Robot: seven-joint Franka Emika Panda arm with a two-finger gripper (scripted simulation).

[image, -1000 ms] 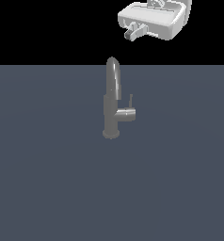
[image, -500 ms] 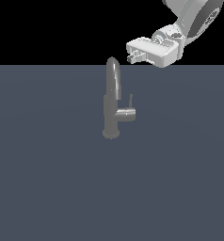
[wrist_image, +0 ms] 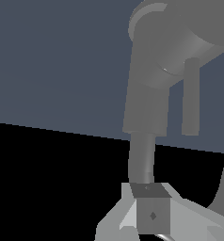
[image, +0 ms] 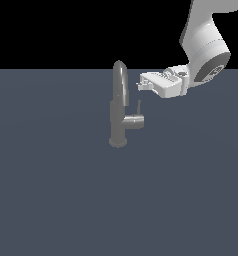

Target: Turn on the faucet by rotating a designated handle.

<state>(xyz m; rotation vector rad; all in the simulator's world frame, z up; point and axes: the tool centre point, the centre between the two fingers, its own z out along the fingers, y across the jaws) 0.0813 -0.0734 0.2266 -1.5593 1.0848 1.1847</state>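
The faucet (image: 119, 107) looks like grey brushed metal, smooth with a soft sheen along the arched spout. Its thin handle (image: 138, 107) has the same dull grey metallic finish. The tool (image: 141, 85) appears smooth, glossy white plastic. The counter (image: 51, 190) is flat, matt slate blue-grey.

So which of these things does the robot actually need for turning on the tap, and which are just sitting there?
Needed:
faucet
handle, the thin upright rod on its side stub
gripper, apart from the handle

Just there:
grey floor; nothing else shows
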